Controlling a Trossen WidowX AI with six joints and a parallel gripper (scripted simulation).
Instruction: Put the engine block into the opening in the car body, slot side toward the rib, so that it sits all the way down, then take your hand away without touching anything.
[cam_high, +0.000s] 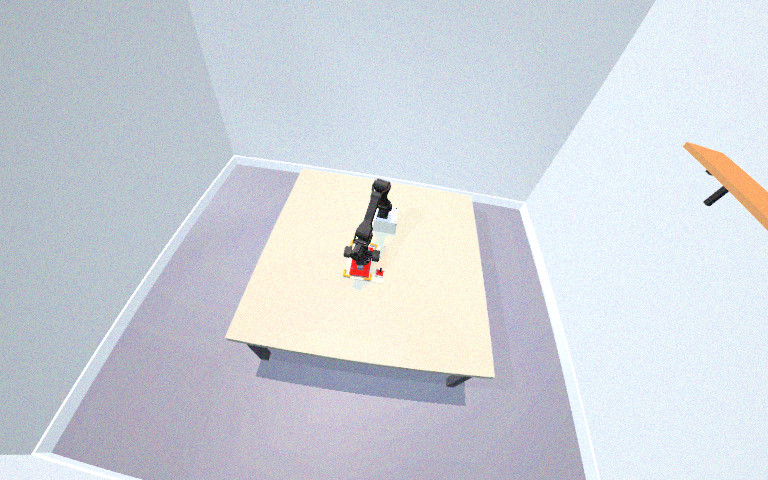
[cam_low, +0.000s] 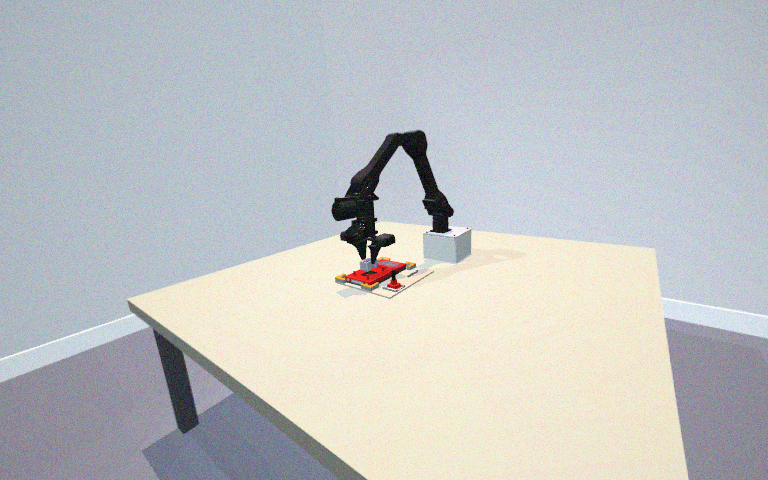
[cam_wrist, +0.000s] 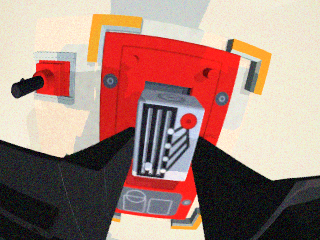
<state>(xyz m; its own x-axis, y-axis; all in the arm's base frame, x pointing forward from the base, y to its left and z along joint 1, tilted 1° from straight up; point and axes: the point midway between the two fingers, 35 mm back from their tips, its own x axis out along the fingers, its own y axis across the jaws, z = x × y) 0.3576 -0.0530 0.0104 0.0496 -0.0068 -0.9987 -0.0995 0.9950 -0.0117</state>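
The engine block (cam_wrist: 162, 137) (cam_low: 367, 264) is a grey box with dark stripes and a red disc on its top. My gripper (cam_wrist: 164, 138) (cam_low: 368, 260) is shut on it, one finger at each side. It holds the block above the red car body (cam_wrist: 170, 57) (cam_low: 390, 272) (cam_high: 360, 271). A dark part of the opening (cam_wrist: 172, 88) (cam_low: 369, 273) shows just beyond the block's far edge in the wrist view; the block hides the rest. The block's underside, the slot and the rib cannot be made out.
Yellow-orange corner brackets (cam_wrist: 125, 21) (cam_wrist: 264, 65) stand around the car body. A red piece with a black stick (cam_wrist: 52, 77) (cam_low: 394, 283) (cam_high: 380, 272) stands on a pale pad beside it. The arm's white base box (cam_low: 447, 247) (cam_high: 386, 225) is behind, on the wooden table (cam_low: 481, 339).
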